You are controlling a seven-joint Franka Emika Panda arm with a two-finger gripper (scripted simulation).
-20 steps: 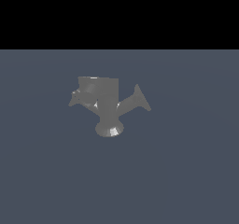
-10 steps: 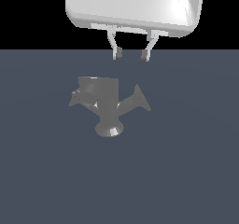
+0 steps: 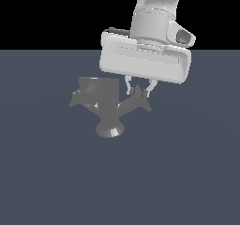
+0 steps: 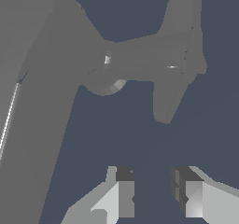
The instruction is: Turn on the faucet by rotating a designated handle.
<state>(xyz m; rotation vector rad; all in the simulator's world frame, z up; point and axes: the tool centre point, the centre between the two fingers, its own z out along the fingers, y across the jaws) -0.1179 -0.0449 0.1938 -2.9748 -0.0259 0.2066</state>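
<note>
A grey faucet stands on the dark floor on a round base. It has a blocky spout side towards the exterior view's left and a winged handle on an arm towards the exterior view's right. My gripper hangs from the white hand just above that handle, its fingers open, one on each side of the handle's upper tip. In the wrist view the handle lies beyond the open fingertips, with a gap between. Nothing is held.
The flat dark grey floor spreads around the faucet. The arm's white wrist rises above the hand. The faucet's body fills one side of the wrist view.
The hand has come down from the top of the exterior view to the handle on the exterior view's right; one second ago it was out of view. The faucet has not moved.
</note>
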